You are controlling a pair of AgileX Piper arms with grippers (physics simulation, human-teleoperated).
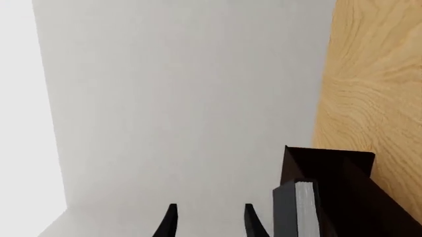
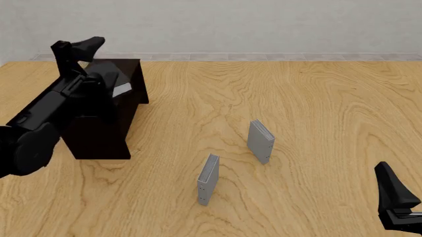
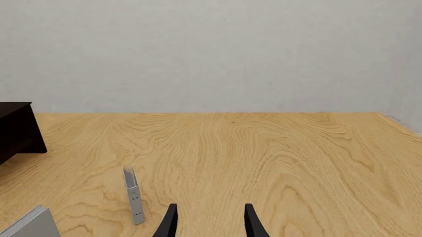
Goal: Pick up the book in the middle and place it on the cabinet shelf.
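Observation:
The dark book [image 1: 290,212] with its white page edge [image 2: 122,90] sits inside the dark brown cabinet [image 2: 105,123] at the table's left, on the cabinet shelf [image 1: 343,197]. My left gripper [image 1: 209,223] is open and empty, beside the book and apart from it. In the front view the left gripper [image 2: 82,47] is raised above the cabinet's far end. My right gripper [image 3: 209,223] is open with nothing between its fingers, low at the near right [image 2: 396,190].
Two thin light-grey books stand on the wooden table: one [image 2: 261,140] near the middle, one [image 2: 208,178] closer to me; the right wrist view shows both grey books, one ahead to the left and one at the lower left corner. A grey wall [image 2: 264,24] closes the table's far side.

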